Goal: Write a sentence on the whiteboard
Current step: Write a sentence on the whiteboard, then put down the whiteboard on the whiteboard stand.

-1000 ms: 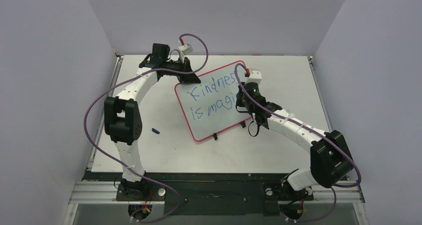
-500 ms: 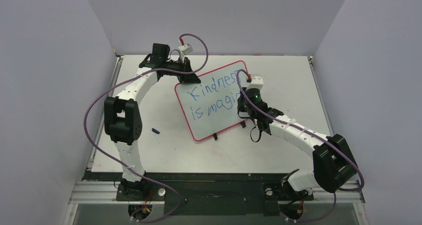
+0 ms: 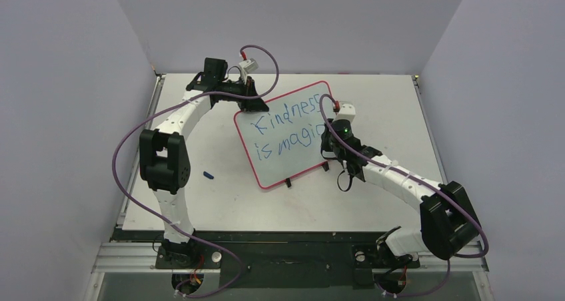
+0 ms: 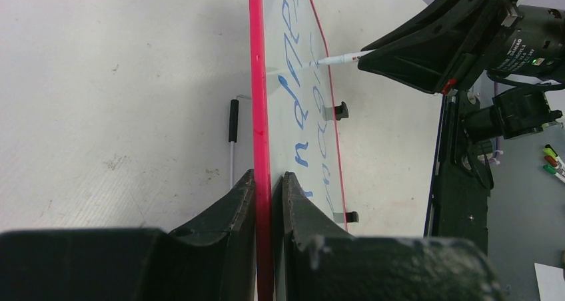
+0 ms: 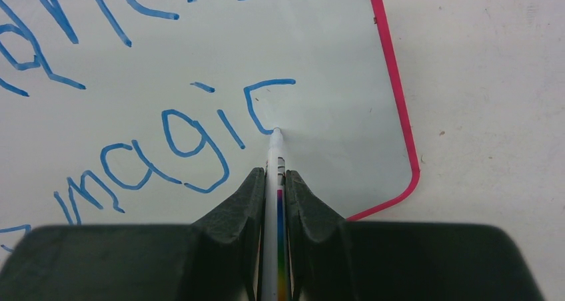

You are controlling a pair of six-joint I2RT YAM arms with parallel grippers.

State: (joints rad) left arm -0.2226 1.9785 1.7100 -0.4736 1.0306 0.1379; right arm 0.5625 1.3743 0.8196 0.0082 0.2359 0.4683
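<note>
The whiteboard (image 3: pixel 280 169) sits askew in the middle of the table (image 3: pixel 386 101), nearer the far edge. Our left gripper (image 4: pixel 268 179) pinches its red rim, we judge so that it cannot slide. Our right gripper (image 5: pixel 274 179) is clamped on the marker (image 5: pixel 274 153), whose tip touches the last, unfinished letter of the sentence (image 3: pixel 283 132). A blue cap (image 3: pixel 208 175) lies toward the left edge, not in the way.
</note>
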